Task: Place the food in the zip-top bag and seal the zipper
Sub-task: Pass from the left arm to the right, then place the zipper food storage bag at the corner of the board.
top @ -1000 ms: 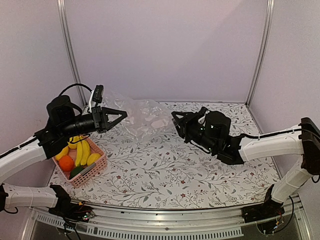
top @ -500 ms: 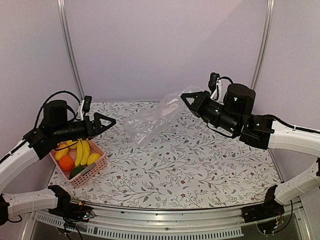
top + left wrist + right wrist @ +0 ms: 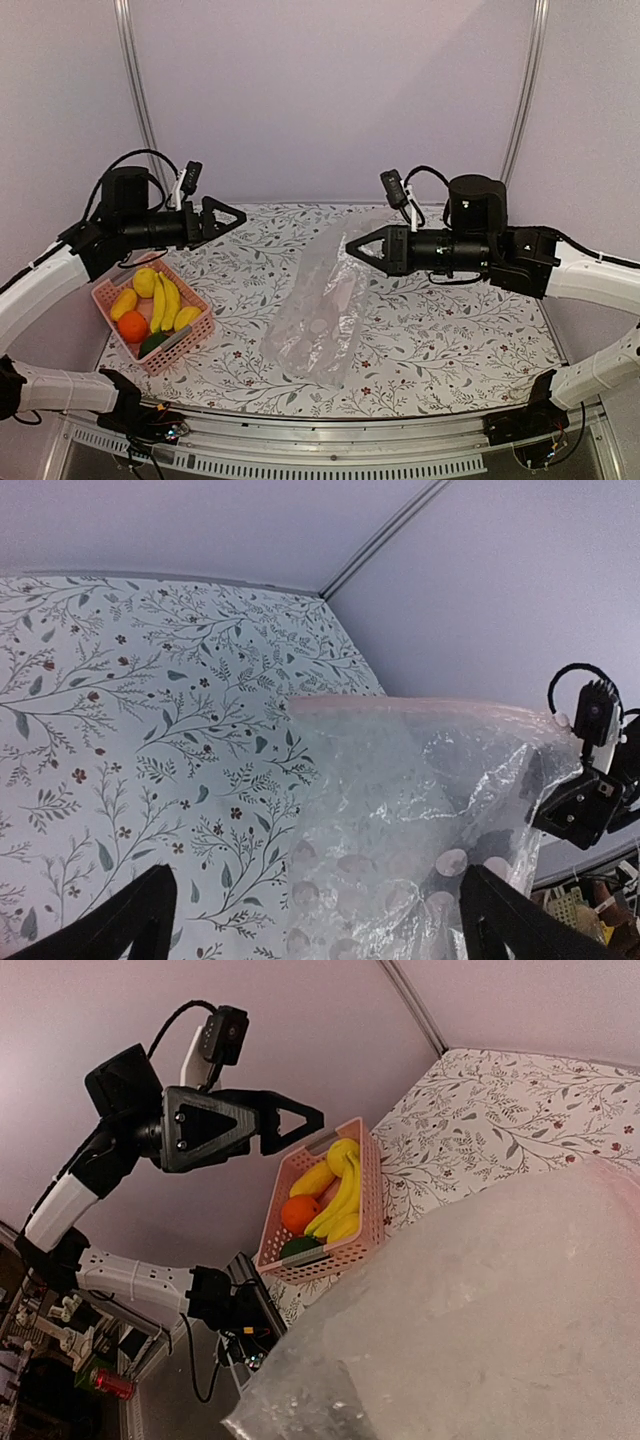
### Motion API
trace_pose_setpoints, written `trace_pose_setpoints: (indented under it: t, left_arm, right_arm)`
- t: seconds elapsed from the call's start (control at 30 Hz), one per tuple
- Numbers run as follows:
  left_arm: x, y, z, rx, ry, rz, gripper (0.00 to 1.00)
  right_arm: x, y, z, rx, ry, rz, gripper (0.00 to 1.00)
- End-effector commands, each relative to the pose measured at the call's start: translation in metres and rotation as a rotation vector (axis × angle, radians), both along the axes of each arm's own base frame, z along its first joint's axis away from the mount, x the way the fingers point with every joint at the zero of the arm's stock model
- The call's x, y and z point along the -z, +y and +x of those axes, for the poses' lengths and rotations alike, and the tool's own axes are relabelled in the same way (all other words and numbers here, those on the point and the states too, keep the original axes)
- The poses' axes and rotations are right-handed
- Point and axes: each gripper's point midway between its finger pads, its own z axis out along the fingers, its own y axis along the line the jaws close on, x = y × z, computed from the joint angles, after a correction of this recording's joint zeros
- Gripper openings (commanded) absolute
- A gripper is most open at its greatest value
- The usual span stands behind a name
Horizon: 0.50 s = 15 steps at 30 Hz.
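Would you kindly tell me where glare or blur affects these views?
Top external: even light, sharp, faint sheen on the zip-top bag. Left wrist: bright glints across the crinkled bag. Right wrist: the bag is a blurred near mass, while the basket is sharp.

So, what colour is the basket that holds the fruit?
Pink; the basket shows best in the top external view.

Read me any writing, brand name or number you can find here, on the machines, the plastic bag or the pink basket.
No text can be read in any view.
zip-top bag: pale round marks only, no letters legible.
pink basket: no label shows.
left arm and right arm: no marking shows.
red can down beside the table: its printing is too small to read.
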Motion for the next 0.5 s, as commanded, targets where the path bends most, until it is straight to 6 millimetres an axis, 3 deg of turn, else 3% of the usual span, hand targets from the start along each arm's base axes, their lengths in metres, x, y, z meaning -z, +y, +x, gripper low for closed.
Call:
trace_pose_setpoints:
  t: [0.0,0.1,0.27,0.47]
  left_arm:
    - [0.023,-0.015,0.0,0.074,0.056,-0.003,1.0]
    - [0.046,-0.023,-0.004,0.072,0.107,0.008,0.99]
    - [0.08,-0.032,-0.009,0.059,0.181,0.038,1.0]
    - [0.111,-0.048,-0.015,0.084,0.247,0.095,0.99]
  right_arm:
    - [0.027,0.012,-0.039,-0.24,0.101,-0.022,0.0]
    - [0.061,0.012,-0.045,-0.267,0.183,-0.09,0.0]
    - [0.13,-0.007,-0.038,-0.136,0.315,-0.219,0.0]
    - [0.214,-0.036,-0.061,-0.061,0.585,-0.353,0.02]
